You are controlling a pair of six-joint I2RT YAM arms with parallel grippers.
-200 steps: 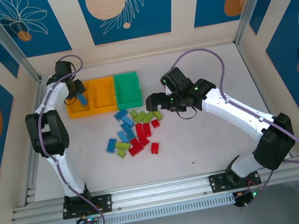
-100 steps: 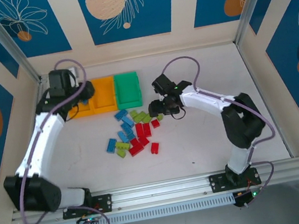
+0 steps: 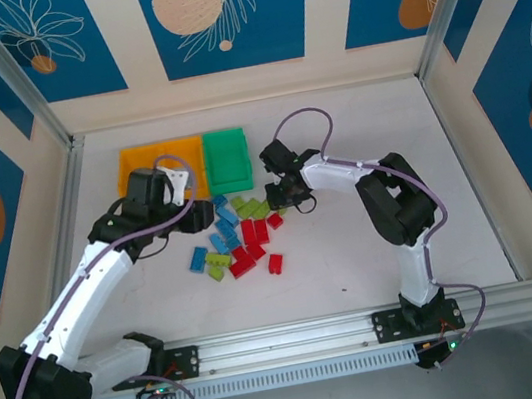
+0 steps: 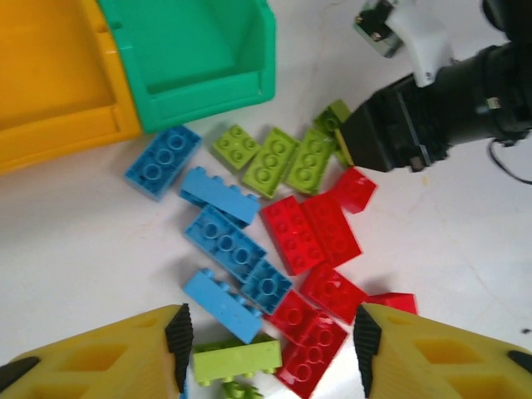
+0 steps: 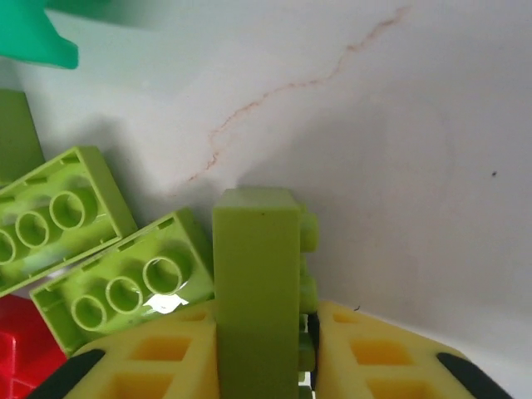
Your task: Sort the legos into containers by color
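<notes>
Many legos litter a white tabletop among blue-patterned panels.

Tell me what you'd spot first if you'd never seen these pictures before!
The bright heap of legos in blue, red and lime green, scattered in the middle of the table, jumps out first. Just behind it sit a green bin and orange bins in a row. Up close, the right fingers pinch one lime green brick turned on its side.
</notes>
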